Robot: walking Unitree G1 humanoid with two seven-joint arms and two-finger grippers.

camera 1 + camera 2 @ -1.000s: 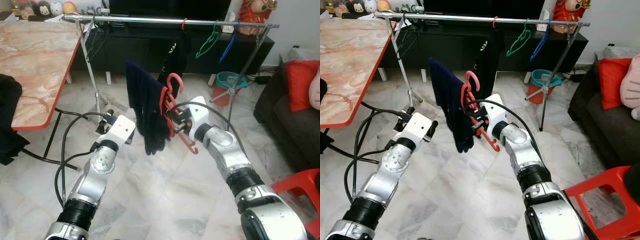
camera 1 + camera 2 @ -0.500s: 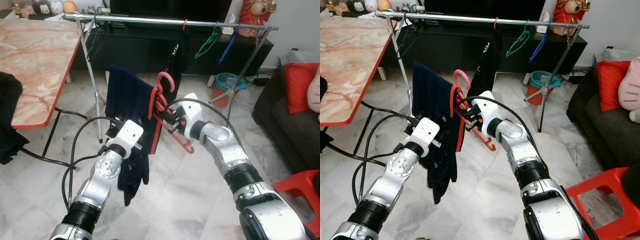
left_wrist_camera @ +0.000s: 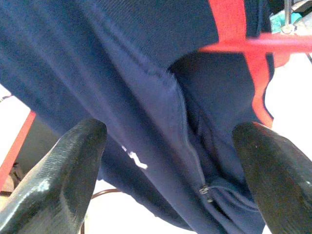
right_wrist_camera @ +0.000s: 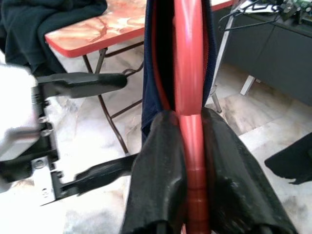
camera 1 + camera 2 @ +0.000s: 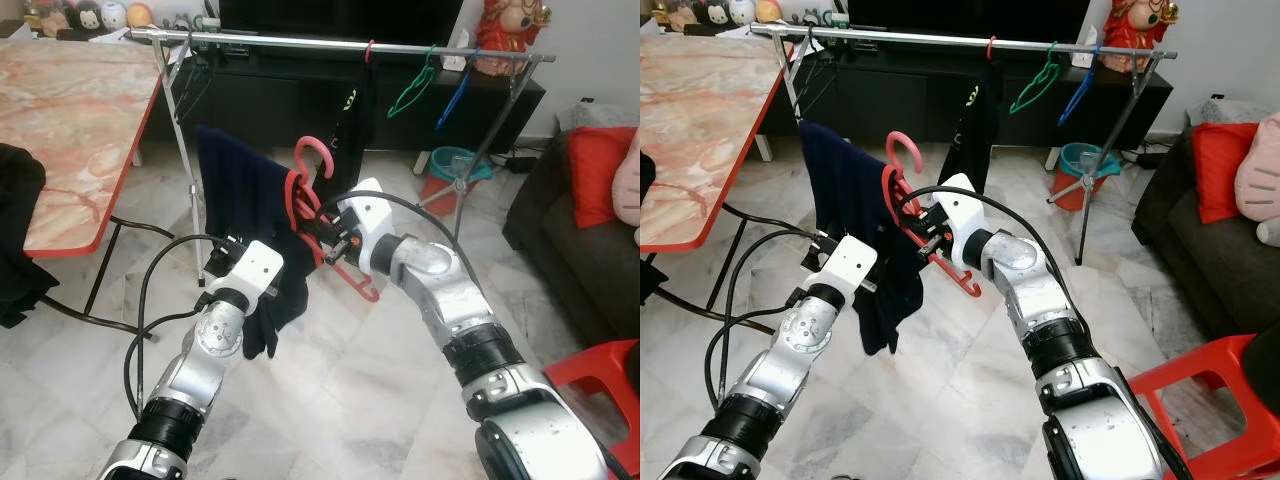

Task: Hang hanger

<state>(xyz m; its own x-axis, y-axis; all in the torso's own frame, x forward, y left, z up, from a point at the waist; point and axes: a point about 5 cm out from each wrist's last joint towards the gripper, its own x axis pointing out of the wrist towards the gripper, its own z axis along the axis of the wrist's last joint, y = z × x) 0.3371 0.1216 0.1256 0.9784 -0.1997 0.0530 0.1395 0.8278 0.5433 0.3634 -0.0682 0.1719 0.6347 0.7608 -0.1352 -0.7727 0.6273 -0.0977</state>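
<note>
- Right gripper (image 4: 187, 146) is clamping its two fingers tight around the red hanger (image 5: 312, 190), holding it up in front of the robot, well short of the clothes rail (image 5: 300, 41).
- A navy garment (image 5: 240, 210) is draping over the hanger, its lower end hanging down beside the left arm.
- Left gripper (image 3: 165, 161) is sitting right by the garment with fingers (image 3: 63, 170) spread wide, gripping nothing.
- A green hanger (image 5: 415, 85) and a blue hanger (image 5: 452, 90) are hanging on the rail.
</note>
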